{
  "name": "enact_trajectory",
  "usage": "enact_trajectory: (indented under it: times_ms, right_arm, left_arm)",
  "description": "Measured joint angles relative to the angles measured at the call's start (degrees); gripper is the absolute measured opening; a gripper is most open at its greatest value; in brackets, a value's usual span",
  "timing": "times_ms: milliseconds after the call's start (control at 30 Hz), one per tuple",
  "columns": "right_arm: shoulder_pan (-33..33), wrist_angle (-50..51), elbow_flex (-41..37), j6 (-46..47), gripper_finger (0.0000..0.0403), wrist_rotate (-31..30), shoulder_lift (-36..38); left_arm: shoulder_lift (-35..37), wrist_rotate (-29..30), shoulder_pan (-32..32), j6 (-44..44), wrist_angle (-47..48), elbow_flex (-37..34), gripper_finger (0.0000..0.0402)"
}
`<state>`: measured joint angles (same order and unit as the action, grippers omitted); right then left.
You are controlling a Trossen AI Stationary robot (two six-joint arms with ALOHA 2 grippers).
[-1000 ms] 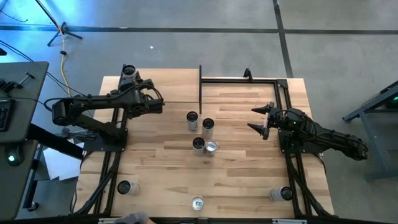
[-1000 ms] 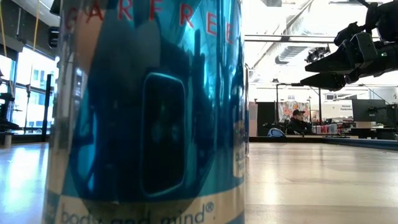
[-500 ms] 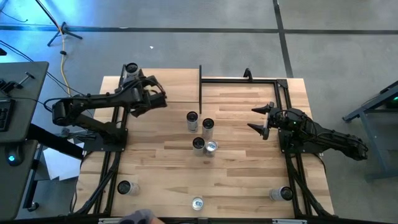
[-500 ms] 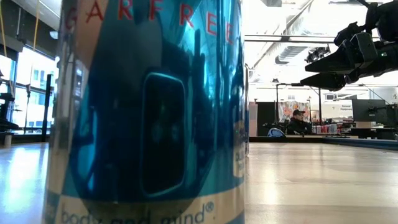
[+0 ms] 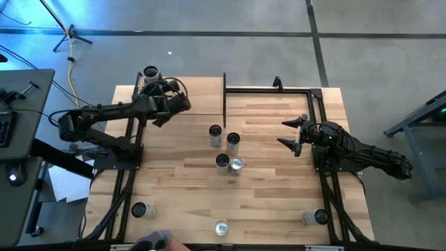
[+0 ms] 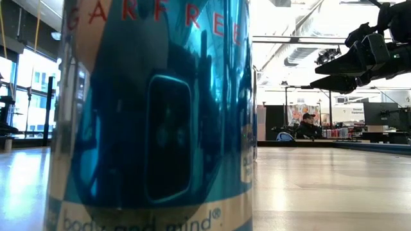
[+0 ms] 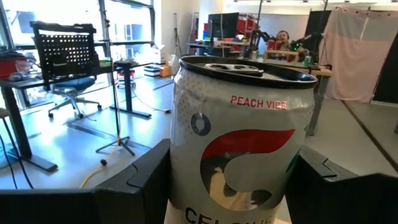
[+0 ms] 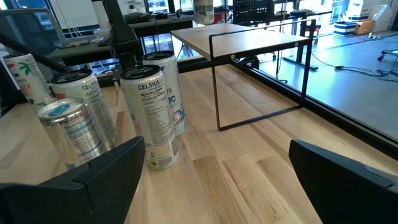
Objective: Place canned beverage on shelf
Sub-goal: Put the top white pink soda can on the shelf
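A white can [image 7: 239, 137] with a red mark and "PEACH VIBE" print stands upright between the fingers of my left gripper [image 5: 155, 84], which is shut on it. In the high view this can [image 5: 150, 72] is over the far left corner of the shelf [image 5: 198, 94], a pale board on thin black posts. Whether its base rests on the board is hidden. My right gripper [image 5: 293, 134] hangs open at the right side of the table, holding nothing. My left gripper pinches the can's side wall [image 7: 181, 168] between its two fingers [image 7: 146, 183], one on each side of the body below the rim. The fingers lie level and come slanting from the near right. The can stands upright in the hold.
Several cans [image 5: 224, 148] stand clustered mid-table. Single cans stand near the front edge [image 5: 139, 209], [image 5: 221, 226], [image 5: 315, 217]; the middle one fills the low view [image 6: 154, 115]. A bare black frame [image 5: 272, 89] is at the far right. A person's hand [image 5: 157, 242] shows at the near edge.
My left gripper has carried the can toward the table's far edge and slightly right, swinging its wrist round as it went. The can has stayed upright in the hold.
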<state>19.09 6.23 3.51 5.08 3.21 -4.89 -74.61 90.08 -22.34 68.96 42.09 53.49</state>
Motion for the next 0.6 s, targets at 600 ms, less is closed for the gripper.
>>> enact_trajectory:
  times_ms: [600]
  right_arm:
    - [0.02,0.01,0.00,0.01,0.0387,0.00,0.00]
  left_arm:
    - [-2.05,-0.58,-5.03,-2.28,-6.16,-0.04,0.0200]
